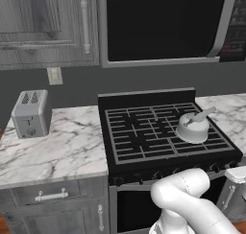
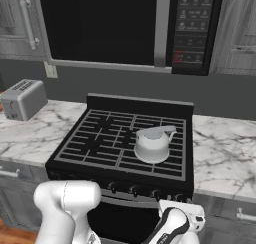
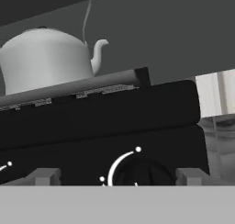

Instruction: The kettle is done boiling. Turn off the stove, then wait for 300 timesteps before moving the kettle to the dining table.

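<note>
The light-grey kettle [image 1: 192, 127] [image 2: 152, 145] [image 3: 46, 62] stands upright on the front right grate of the black stove [image 1: 134, 139] [image 2: 97, 143]. My gripper [image 3: 117, 177] is open and low in front of the stove's front panel [image 3: 92, 126]. Its two fingertips [image 3: 43, 176] stand wide apart on either side of a round black knob [image 3: 137, 172] with white marks, without touching it. My hand [image 2: 182, 215] hangs just below the knob row at the stove's right end. The dining table is out of view.
A silver toaster [image 1: 31, 113] [image 2: 22, 99] sits on the marble counter [image 1: 62, 149] left of the stove. More marble counter [image 2: 225, 150] lies to the right. A black microwave [image 1: 163, 22] [image 2: 105, 25] hangs above the range.
</note>
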Motion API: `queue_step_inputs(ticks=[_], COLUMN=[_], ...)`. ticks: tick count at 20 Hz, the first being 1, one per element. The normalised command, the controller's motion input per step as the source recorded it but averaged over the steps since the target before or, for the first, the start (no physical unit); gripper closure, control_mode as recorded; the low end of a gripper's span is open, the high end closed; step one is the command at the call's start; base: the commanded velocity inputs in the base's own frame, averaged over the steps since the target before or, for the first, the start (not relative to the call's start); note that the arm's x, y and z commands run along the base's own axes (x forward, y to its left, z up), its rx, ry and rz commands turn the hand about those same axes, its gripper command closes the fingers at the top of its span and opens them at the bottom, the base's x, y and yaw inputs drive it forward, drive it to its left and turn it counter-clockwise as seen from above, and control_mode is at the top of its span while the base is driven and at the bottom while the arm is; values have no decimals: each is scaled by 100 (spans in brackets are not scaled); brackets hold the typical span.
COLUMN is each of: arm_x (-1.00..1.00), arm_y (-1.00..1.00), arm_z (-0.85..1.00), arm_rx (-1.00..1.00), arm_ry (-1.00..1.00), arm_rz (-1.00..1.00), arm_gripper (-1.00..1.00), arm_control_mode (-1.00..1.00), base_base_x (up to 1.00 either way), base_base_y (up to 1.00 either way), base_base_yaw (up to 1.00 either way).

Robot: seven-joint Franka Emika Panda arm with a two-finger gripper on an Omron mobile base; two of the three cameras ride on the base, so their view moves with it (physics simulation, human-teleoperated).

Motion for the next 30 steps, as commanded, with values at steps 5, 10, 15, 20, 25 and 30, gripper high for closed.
queue_step_inputs(ticks=[5,10,15,20,25,30], arm_x=[0,-14,-29,-30,-55,-56], arm_y=[-1,-18,-31,-27,-6,0], arm_z=[0,0,0,0,15,27], arm_rx=[0,0,0,0,0,0], arm_ry=[0,0,0,-2,-13,-14], arm_rz=[0,-4,-7,-5,0,0], arm_gripper=[-100,-100,-100,-100,-100,-100], arm_control_mode=[-100,-100,-100,-100,-100,-100], base_base_x=[0,0,0,0,0,0], base_base_y=[0,0,0,0,0,0], base_base_yaw=[0,0,0,0,0,0])
